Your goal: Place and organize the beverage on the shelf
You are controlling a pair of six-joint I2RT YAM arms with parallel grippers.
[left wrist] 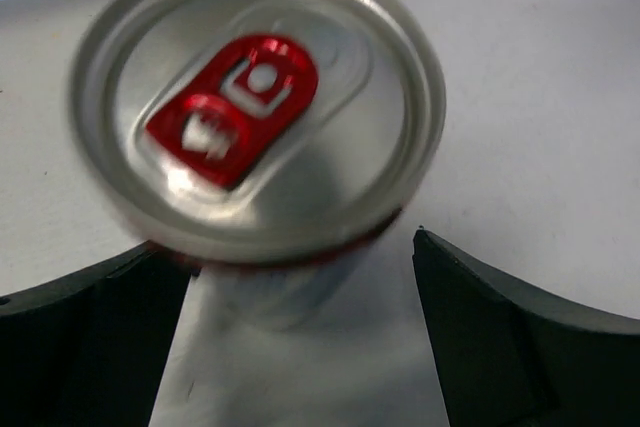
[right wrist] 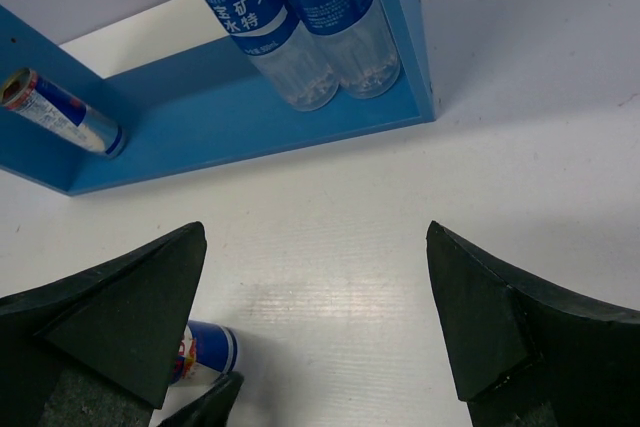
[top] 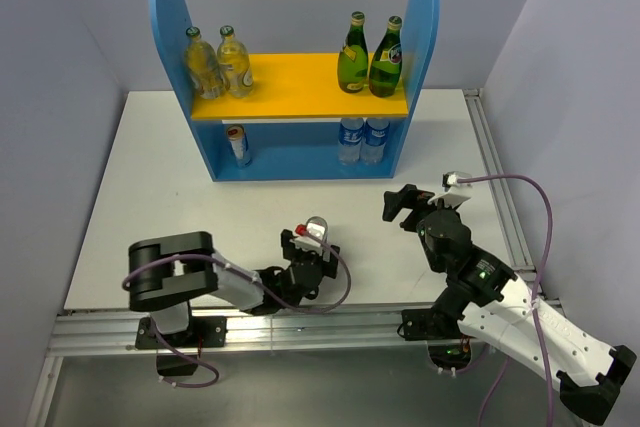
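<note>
**Left claw and can.** The can [top: 316, 231] is shown upright on the desk [top: 150, 197], its long axis vertical. It is flanked by the spread left claw [top: 307, 244], which is the nearer one, and is not visibly pinched. The shelf [top: 300, 162] lies beyond it. The right claw [top: 404, 205] is spread and empty.

Eight drinks are in view: two dark green bottles [top: 352, 55], two pale-yellowish bottles [top: 234, 63], two clear bottles with blue labels [right wrist: 265, 27] and two slim cans [top: 238, 145]. Seven of them, six bottles and one can, are on the one blue shelf [top: 170, 7], and one can is on the counter [top: 150, 177]. There are two arms, so one left gripper [left wrist: 295, 247] and one right gripper [right wrist: 316, 232].
</note>
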